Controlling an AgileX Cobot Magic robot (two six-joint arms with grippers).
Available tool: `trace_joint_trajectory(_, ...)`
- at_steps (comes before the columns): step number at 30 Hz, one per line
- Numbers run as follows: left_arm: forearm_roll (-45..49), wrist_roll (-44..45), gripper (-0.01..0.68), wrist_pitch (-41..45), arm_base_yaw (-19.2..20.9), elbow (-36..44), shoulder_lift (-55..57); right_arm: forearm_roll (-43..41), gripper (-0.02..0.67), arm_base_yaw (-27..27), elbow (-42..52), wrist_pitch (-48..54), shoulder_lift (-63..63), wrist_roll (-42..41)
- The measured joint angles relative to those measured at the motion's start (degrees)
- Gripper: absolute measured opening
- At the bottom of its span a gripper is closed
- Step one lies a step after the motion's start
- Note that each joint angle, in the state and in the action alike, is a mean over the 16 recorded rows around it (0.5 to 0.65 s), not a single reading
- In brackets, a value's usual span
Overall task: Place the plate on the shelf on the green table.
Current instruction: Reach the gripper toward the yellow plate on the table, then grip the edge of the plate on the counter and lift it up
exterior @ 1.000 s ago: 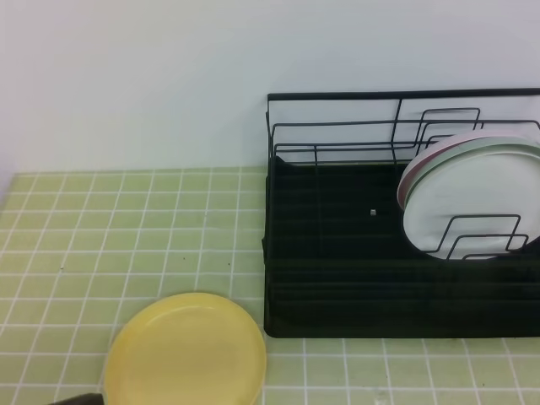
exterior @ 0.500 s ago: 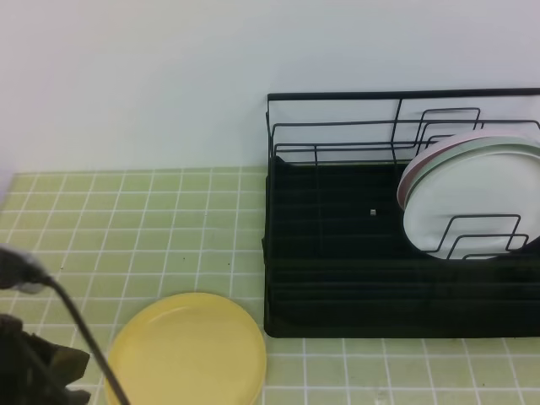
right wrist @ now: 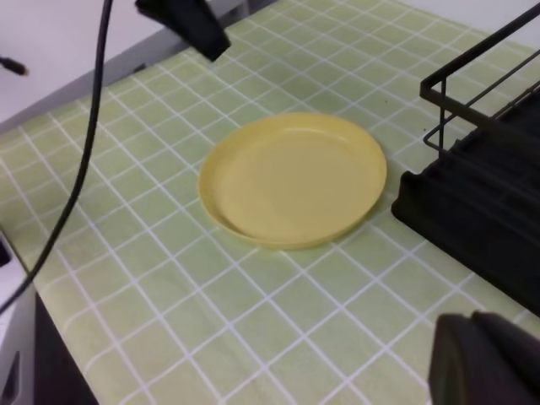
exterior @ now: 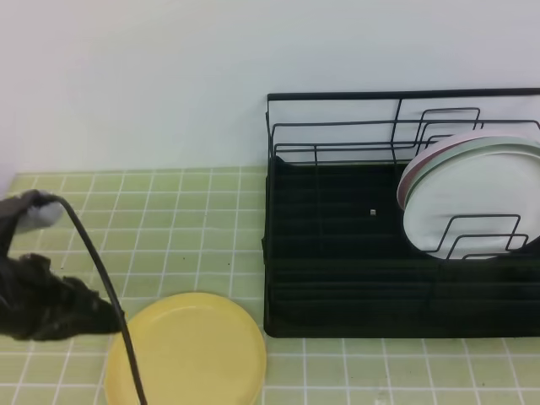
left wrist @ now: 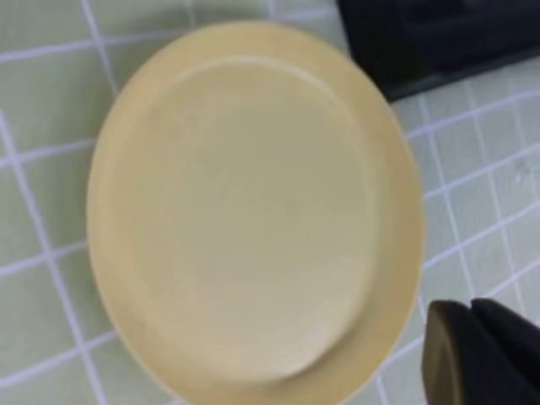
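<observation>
With the plate (exterior: pixel 186 348) flat on the tabletop (exterior: pixel 169 219) at lower left beside the shelf (exterior: pixel 337 278), your left gripper (exterior: pixel 105 319), fingers' state unclear, could skid it sideways if it meets the low rim.

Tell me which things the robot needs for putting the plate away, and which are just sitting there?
Needed:
yellow plate
black wire shelf
green table
left gripper, beside the plate's rim

Just sitting there:
white plate, already standing in the shelf
pink-rimmed plate, behind the white one
</observation>
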Motion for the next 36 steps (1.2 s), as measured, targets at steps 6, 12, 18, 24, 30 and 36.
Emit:
trace_joint_trajectory(6,-3.76,2.32,0.01,2.53,3.92,-3.82,7.53,-0.1,-0.002,-0.02,0.0,1.56,0.0,0.23)
trace_joint_trajectory(12,-1.84,0.24,0.092,1.69,4.77,-6.71,13.39,0.57,-0.002,-0.02,-0.01,3.26,0.0,0.62)
trace_joint_trajectory(18,-0.89,-0.06,0.185,-0.47,4.76,-8.41,18.02,1.73,-0.003,0.01,0.0,4.29,0.0,0.98)
trace_joint_trajectory(24,-1.52,1.38,0.253,-2.34,4.76,-9.67,22.12,2.61,-0.003,0.01,0.0,4.72,0.0,1.03)
trace_joint_trajectory(30,-2.74,4.38,0.253,-2.6,4.77,-11.06,26.36,3.16,-0.003,-0.01,-0.01,5.1,0.0,1.22)
trace_joint_trajectory(36,-3.49,6.49,0.254,-2.21,4.43,-12.32,29.91,4.32,-0.002,-0.05,-0.01,5.73,0.0,1.4)
